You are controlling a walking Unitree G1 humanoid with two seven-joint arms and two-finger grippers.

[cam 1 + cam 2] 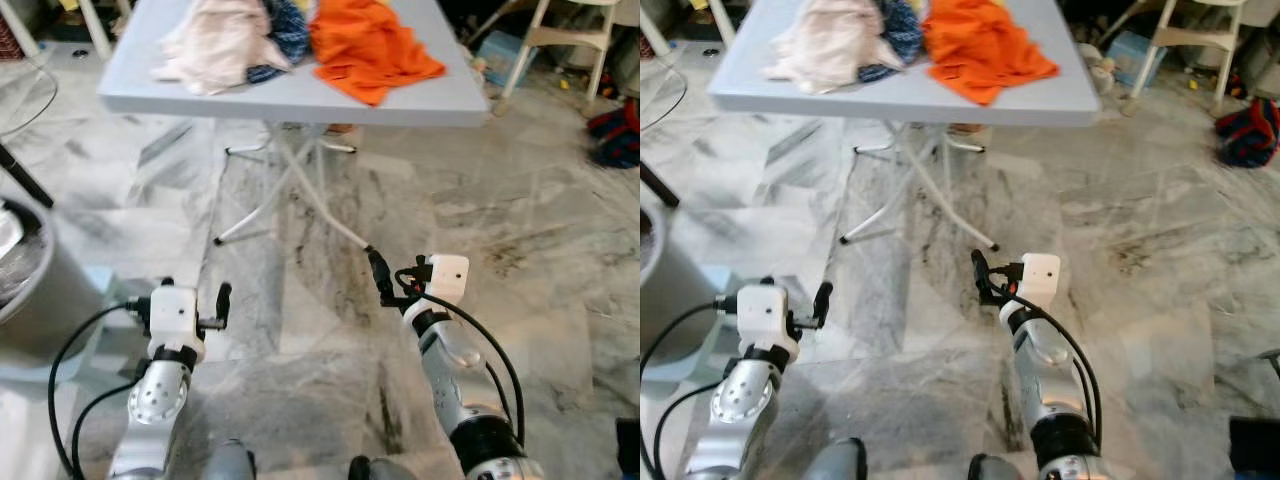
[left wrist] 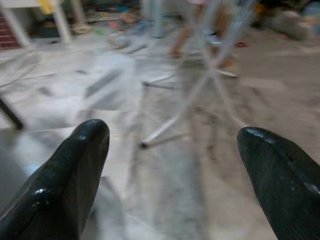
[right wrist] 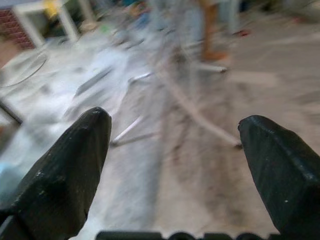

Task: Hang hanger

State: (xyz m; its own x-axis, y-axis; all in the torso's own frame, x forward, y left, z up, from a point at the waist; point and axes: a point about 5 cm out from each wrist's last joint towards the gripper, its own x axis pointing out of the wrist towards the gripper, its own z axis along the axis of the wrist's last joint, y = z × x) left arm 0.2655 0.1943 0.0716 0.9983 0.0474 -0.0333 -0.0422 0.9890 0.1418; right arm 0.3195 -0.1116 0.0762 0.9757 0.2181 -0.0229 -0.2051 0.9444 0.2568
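Hanger: you cannot tell where it is. Open marble floor (image 1: 520, 300) runs ahead of you to the table (image 1: 300, 100), its near edge overhanging crossed legs (image 1: 290, 190), clothes (image 1: 370, 45) heaped on top. Left gripper (image 2: 172, 150) and right gripper (image 3: 175, 145) hover low, jaws wide, empty.

Grey-white marble floor (image 1: 500, 250) with dark veining, glossy. Pale blue folding table (image 1: 300, 95) on white crossed legs (image 1: 290, 190), holding orange cloth (image 1: 370, 45), pinkish cloth (image 1: 220, 45), dark blue patterned cloth (image 1: 285, 30). White stepladder (image 1: 565, 40) far right, red-blue bundle (image 1: 618, 135) on floor nearby. Grey round bin (image 1: 25, 290) at left edge.
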